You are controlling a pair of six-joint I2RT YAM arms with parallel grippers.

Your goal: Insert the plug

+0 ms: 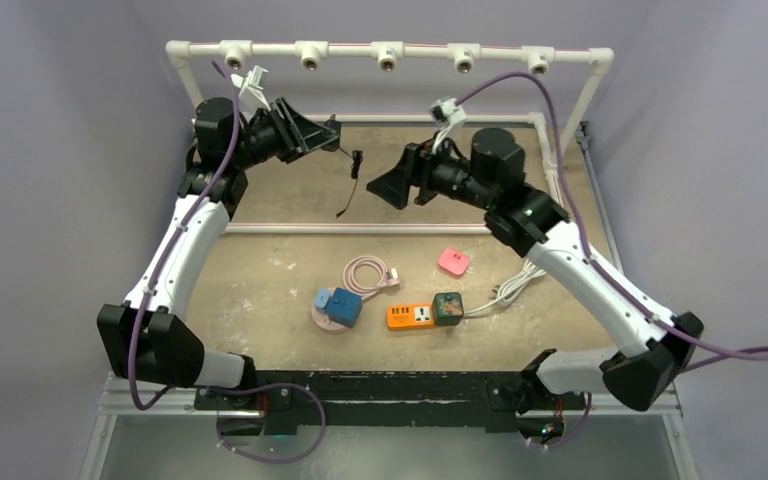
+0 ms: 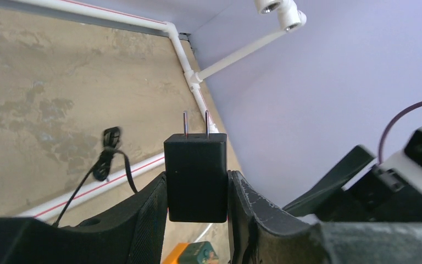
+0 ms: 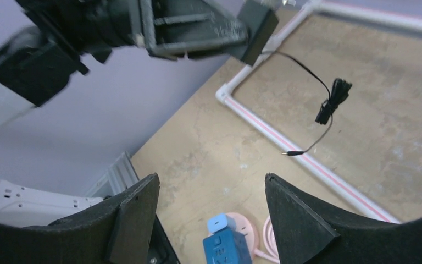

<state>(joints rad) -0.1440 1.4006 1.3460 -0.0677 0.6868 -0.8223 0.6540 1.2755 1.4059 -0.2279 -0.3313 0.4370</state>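
A black plug (image 2: 195, 165) with two metal prongs pointing up is clamped between the fingers of my left gripper (image 2: 198, 175), which is shut on it. From above, the left gripper (image 1: 328, 130) hangs high over the far left of the table, and the plug's thin black cable (image 1: 356, 165) dangles from it with a bundled loop. My right gripper (image 3: 211, 181) stands open and empty just to the right (image 1: 378, 188), facing the left one. Below lies an orange power strip (image 1: 410, 316) with a green adapter (image 1: 448, 308) in it.
A blue cube socket (image 1: 343, 308) sits on a pink round base (image 1: 322, 322) beside a coiled pink cable (image 1: 365, 273). A small pink block (image 1: 453, 262) lies to the right. A white pipe rail (image 1: 360, 228) crosses the table, and a pipe frame (image 1: 390, 52) stands at the back.
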